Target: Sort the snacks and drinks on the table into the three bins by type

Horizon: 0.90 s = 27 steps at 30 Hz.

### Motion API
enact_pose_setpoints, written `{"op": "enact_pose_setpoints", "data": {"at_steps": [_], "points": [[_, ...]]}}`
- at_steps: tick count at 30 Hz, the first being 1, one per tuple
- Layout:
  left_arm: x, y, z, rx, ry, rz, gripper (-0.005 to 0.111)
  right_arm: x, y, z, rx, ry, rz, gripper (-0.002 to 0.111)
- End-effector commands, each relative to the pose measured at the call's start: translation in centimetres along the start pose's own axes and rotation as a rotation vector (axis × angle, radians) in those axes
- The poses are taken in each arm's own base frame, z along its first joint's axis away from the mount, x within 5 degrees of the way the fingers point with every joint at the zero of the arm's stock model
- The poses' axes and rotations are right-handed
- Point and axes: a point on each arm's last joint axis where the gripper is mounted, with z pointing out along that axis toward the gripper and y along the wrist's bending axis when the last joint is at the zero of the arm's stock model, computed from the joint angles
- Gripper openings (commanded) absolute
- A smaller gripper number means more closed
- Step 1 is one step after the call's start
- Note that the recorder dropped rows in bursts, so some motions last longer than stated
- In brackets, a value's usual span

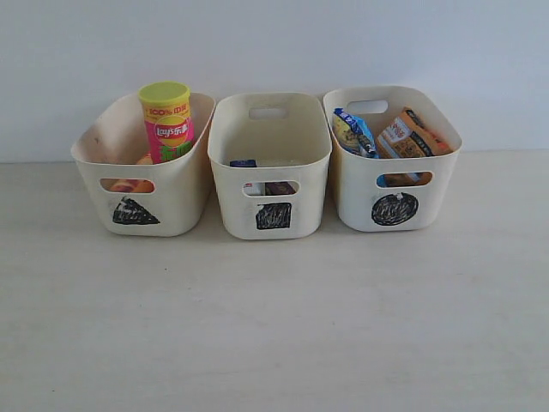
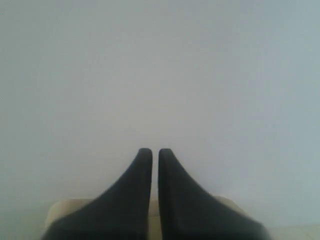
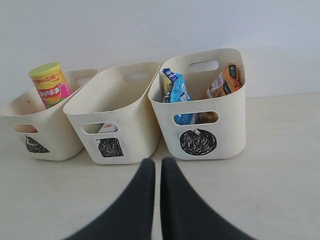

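Three bins [image 1: 232,199] | pink tube [image 1: 171,129] reads Lay's | left gripper [image 2: 151,151], right gripper [image 3: 158,161] clenched

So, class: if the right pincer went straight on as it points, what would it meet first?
Probably the near corner of the round-marked bin, or the gap beside it; depth is unclear.
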Motion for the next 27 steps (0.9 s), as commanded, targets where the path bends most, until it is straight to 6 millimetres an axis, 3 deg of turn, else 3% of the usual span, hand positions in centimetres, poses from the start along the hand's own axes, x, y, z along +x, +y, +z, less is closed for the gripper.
{"op": "enact_pose_setpoints", "data": {"at_steps": [1, 10, 27], "points": [[0.4, -1.0, -2.1, 0.042, -0.012, -0.073, 0.004, 0.0, 0.0, 0.0, 0.001, -0.005, -0.003, 0.0], [-0.3, -2.3, -4.7, 0.091, -0.066, -0.041, 0.004, 0.0, 0.0, 0.0, 0.001, -0.005, -0.003, 0.0], [-0.5, -2.3, -5.0, 0.079, -0.09, -0.032, 0.004, 0.0, 0.0, 0.0, 0.001, -0.005, 0.001, 0.0]]}}
